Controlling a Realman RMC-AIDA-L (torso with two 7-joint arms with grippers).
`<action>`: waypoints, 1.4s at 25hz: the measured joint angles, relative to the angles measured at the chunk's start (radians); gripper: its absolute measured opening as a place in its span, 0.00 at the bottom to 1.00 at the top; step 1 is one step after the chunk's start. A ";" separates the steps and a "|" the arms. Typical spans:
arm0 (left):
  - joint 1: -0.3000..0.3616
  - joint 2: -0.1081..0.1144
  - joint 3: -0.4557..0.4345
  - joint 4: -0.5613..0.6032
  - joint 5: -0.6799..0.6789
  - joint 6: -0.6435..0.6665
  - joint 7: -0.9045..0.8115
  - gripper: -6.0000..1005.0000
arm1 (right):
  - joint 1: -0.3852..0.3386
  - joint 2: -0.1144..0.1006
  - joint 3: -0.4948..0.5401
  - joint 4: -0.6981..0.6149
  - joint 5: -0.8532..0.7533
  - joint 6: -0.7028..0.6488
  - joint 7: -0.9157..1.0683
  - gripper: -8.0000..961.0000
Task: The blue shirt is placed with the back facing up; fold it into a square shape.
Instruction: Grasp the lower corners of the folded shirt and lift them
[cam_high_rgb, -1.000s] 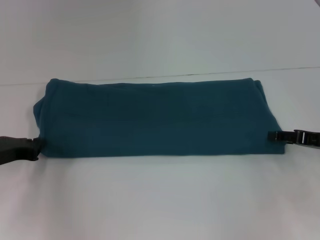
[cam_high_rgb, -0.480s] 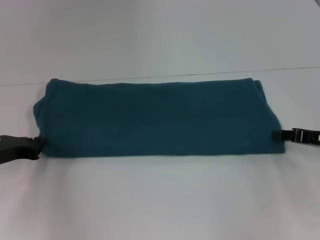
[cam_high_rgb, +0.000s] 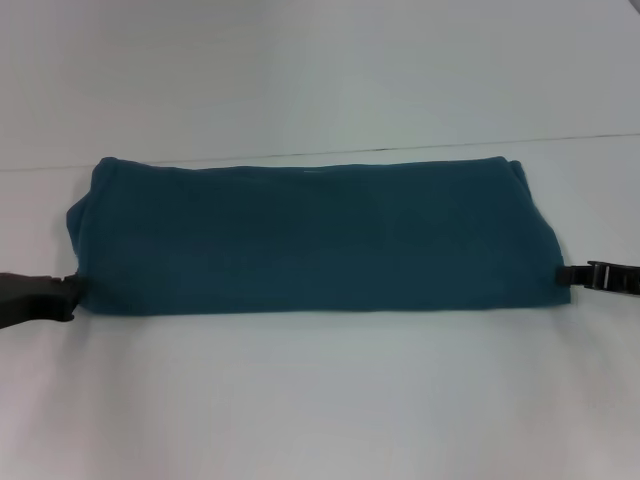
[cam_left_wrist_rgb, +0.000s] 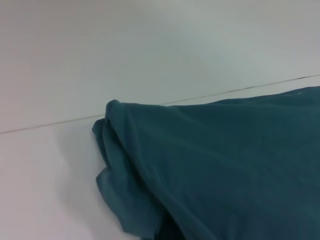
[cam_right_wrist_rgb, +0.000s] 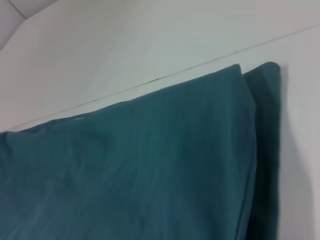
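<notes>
The blue shirt (cam_high_rgb: 310, 235) lies as a long band on the tabletop (cam_high_rgb: 320, 400). The left gripper (cam_high_rgb: 68, 296) touches its near-left corner and the right gripper (cam_high_rgb: 566, 274) its right edge — whether either's fingers pinch cloth, I cannot tell. A shallow pinch could slip mid-fold — leaving the layers skewed.

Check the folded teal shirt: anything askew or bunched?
Mostly tidy. The dark teal-blue short-sleeved shirt lies as a long band, but its end by the left gripper is bunched into rumpled layers, and an under layer peeks out near the right gripper.
</notes>
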 joint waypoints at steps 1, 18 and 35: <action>0.003 0.001 0.000 0.004 0.000 0.005 -0.003 0.01 | -0.004 0.000 0.002 0.000 0.001 -0.001 -0.002 0.03; 0.053 -0.009 -0.006 0.126 0.046 0.140 -0.043 0.02 | -0.048 0.001 0.110 -0.012 0.000 -0.083 -0.068 0.02; 0.069 -0.015 -0.007 0.130 0.070 0.149 -0.053 0.02 | -0.062 0.003 0.119 -0.012 0.000 -0.106 -0.082 0.04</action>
